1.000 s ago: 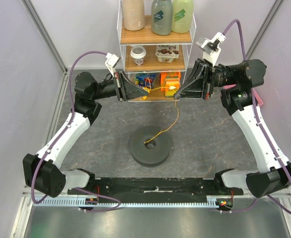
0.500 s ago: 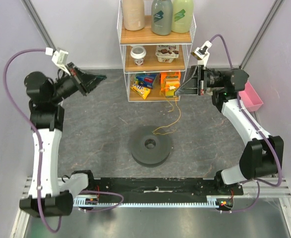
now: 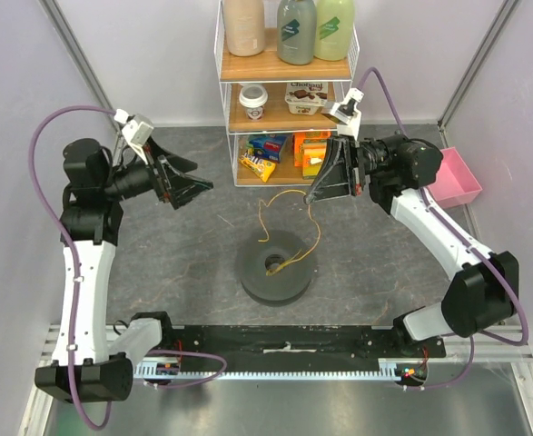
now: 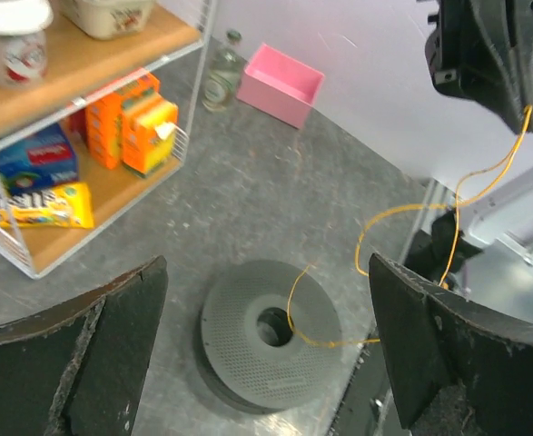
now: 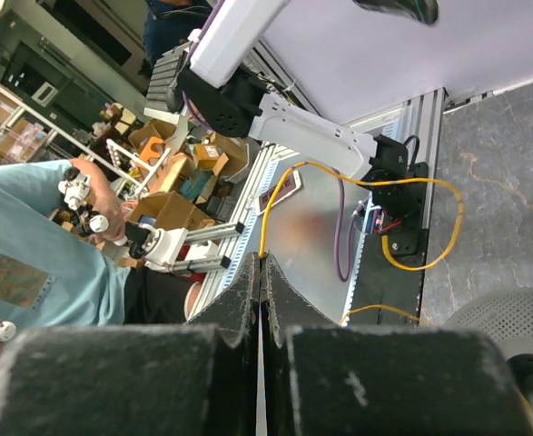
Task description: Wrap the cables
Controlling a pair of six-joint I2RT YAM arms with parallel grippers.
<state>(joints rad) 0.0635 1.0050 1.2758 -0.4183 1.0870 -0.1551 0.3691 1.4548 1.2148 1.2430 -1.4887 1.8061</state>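
Bench (image 3: 184, 245) centre: dark grey round spool (image 3: 252, 272); thin yellow-orange wire (image 3: 320, 234) looping from hub, clamped in right fingers (image 5: 157, 381); left fingers (image 4: 112, 354) wide, empty.

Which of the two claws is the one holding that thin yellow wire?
The right gripper: its jaws are pinched shut on the yellow wire, while the left gripper stands wide open, holding nothing.
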